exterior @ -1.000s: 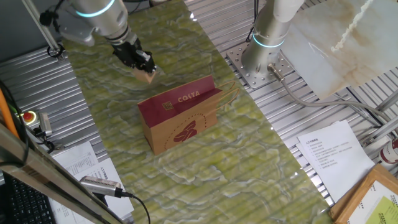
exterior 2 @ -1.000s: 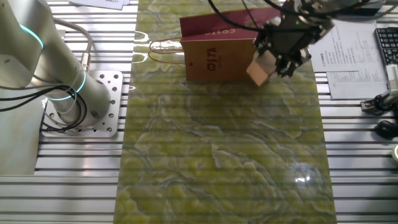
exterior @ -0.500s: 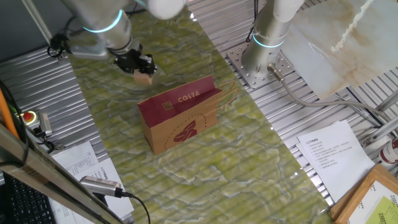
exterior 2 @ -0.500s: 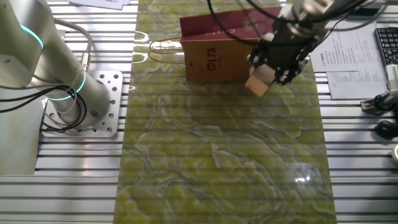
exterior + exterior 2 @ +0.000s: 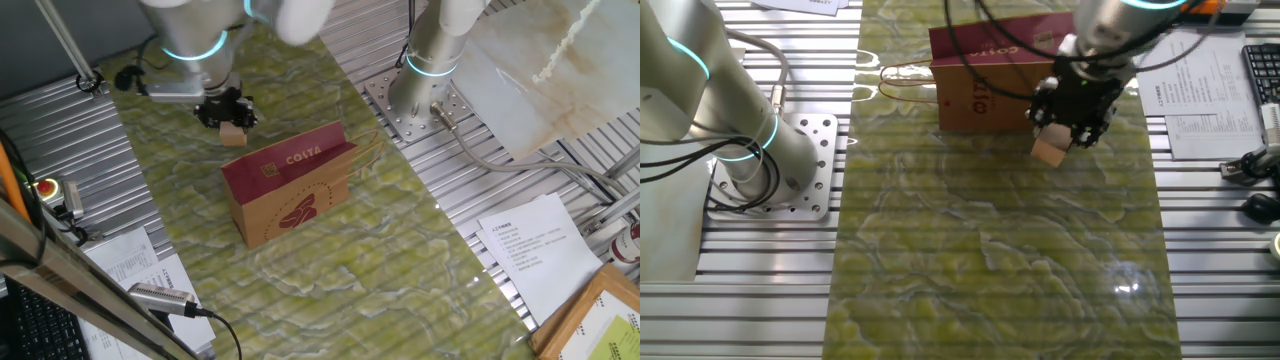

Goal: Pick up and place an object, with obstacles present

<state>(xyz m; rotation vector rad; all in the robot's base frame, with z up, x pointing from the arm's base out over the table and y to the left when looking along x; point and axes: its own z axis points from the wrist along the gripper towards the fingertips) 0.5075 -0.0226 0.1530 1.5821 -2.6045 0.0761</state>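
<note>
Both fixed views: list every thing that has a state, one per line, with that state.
Wooden cube: held in the pincer, beside the bag.
Pincer: shut on the wooden cube.
Costa paper bag: lying on its narrow side on the mat, top open, handles hanging to one side.
Green marbled mat: lying flat.

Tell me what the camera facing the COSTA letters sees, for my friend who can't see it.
A robot gripper holds a small wooden cube just behind a brown paper bag with a red top, lying on its side on a green marbled table cover.
</note>
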